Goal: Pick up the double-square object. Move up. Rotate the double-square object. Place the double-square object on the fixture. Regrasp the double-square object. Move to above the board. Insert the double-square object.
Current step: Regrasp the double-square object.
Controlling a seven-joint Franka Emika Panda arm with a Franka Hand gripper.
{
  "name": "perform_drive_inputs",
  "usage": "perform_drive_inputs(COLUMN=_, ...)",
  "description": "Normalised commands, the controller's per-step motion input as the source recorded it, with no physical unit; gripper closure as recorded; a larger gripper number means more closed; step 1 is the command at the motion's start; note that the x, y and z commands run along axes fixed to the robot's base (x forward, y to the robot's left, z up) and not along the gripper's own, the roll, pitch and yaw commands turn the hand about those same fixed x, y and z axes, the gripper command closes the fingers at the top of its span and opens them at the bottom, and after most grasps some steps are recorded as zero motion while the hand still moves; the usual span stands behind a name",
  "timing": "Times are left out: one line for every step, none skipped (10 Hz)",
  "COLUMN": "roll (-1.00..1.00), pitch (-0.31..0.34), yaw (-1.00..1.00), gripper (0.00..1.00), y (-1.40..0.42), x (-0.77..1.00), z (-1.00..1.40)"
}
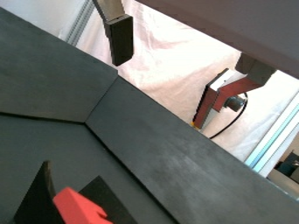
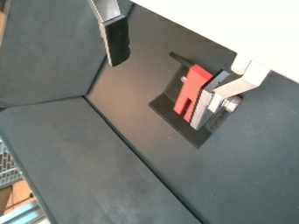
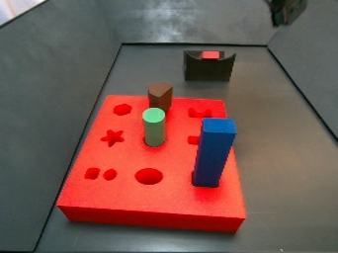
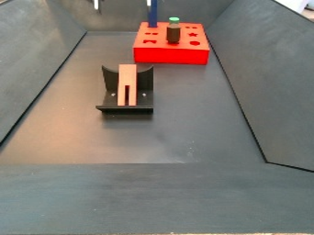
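Resting on the fixture [image 2: 197, 103], the double-square object [image 2: 191, 91] shows as a small red-pink flat block leaning against the dark bracket; no finger touches it. In a side view it appears as a red patch in the notch of the fixture [image 3: 209, 65], object [image 3: 209, 54]; in a side view the fixture [image 4: 125, 92] stands on the dark floor near the middle, with the pale-pink piece [image 4: 128, 84] lying along it.

Tool [image 2: 176, 52]: raised clear of the fixture, jaws spread wide apart and empty. One finger [image 2: 114, 39] with its dark pad hangs over bare floor; the opposite finger [image 2: 237, 86] is high above the table, seen in front of the fixture. In a wrist view the tool [image 1: 187, 61] is seen against white sheeting, with the red piece [image 1: 79, 206] low in the frame.

Board [image 3: 152, 163]: bright red slab with shaped holes, well apart from the fixture. Standing in it: blue square block [image 3: 212, 151], green cylinder [image 3: 153, 126], brown peg [image 3: 160, 96]. Board [image 4: 171, 46] also visible at the far end of the floor.
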Motion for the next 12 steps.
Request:
perform_drive_inputs(roll=0.13, pitch=0.042, yaw=0.08, gripper=0.00, y=0.07, x=0.04, z=-1.00)
perform_drive_inputs(roll=0.09, pitch=0.022, yaw=0.09, gripper=0.00, y=0.06, x=0.05, z=-1.00)
perform_drive_inputs(roll=0.07, pitch=0.002, yaw=0.10, gripper=0.00, y=0.06, x=0.06, z=-1.00)
perform_drive_inputs(roll=0.06, pitch=-0.022, yaw=0.09, gripper=0.00, y=0.06, x=0.07, z=-1.00)
perform_drive_inputs(roll=0.07, pitch=-0.040, yaw=0.08, gripper=0.00, y=0.05, x=0.08, z=-1.00)
perform_drive_inputs(roll=0.07, pitch=-0.058, yaw=0.07, gripper=0.00, y=0.05, x=0.09, z=-1.00)
perform_drive_inputs(roll=0.07, pitch=-0.070, yaw=0.05, gripper=0.00, y=0.04, x=0.10, z=-1.00)
perform_drive_inputs(roll=0.07, pitch=-0.074, yaw=0.04, gripper=0.00, y=0.04, x=0.11, z=-1.00)
perform_drive_inputs(roll=0.07, pitch=-0.066, yaw=0.02, gripper=0.00, y=0.03, x=0.11, z=-0.91)
perform_drive_inputs(roll=0.07, pitch=-0.065, yaw=0.01, gripper=0.00, y=0.02, x=0.10, z=-0.81)
perform_drive_inputs(roll=0.07, pitch=-0.062, yaw=0.00, gripper=0.00, y=0.01, x=0.09, z=-0.66)
perform_drive_inputs(roll=0.07, pitch=-0.051, yaw=-0.01, gripper=0.00, y=0.01, x=0.07, z=-0.46)
